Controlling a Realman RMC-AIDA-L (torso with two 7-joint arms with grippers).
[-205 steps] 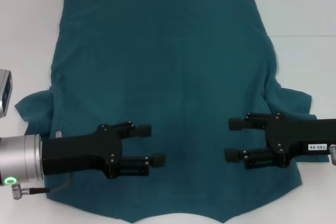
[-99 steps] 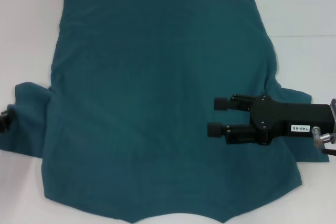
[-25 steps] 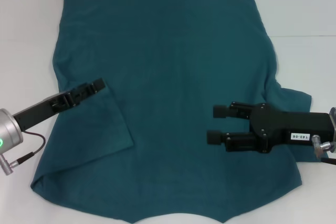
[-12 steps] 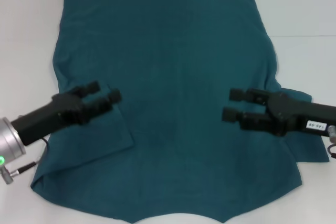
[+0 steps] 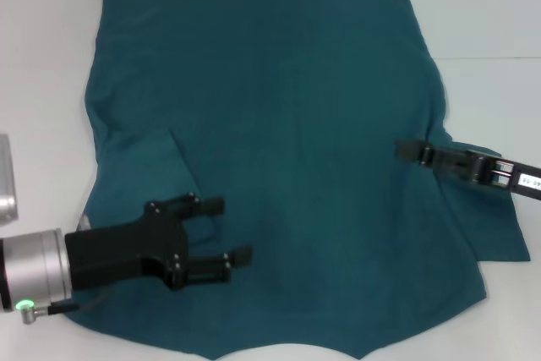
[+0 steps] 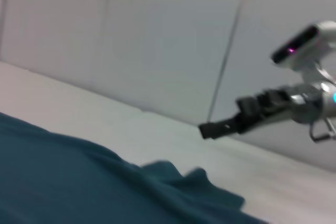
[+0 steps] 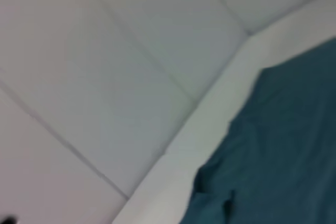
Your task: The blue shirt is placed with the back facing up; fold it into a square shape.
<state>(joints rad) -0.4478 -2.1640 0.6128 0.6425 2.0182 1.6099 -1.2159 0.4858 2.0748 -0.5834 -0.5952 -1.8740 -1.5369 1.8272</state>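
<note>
— two arms over the cloth? how do they sit?
— left gripper (image 5: 230, 231) reaches in level from the near left, fingers spread, holding nothing. right gripper (image 5: 412, 151) comes in edge-on from the right; its grip i cannot tell.
— and the blue shirt (image 5: 279, 107)?
— flat on the white table (image 5: 482, 6), under both, left sleeve folded inward.

Bright even overhead light, faint shadows, no glare, both wrist views softly blurred, head view sharper.
</note>
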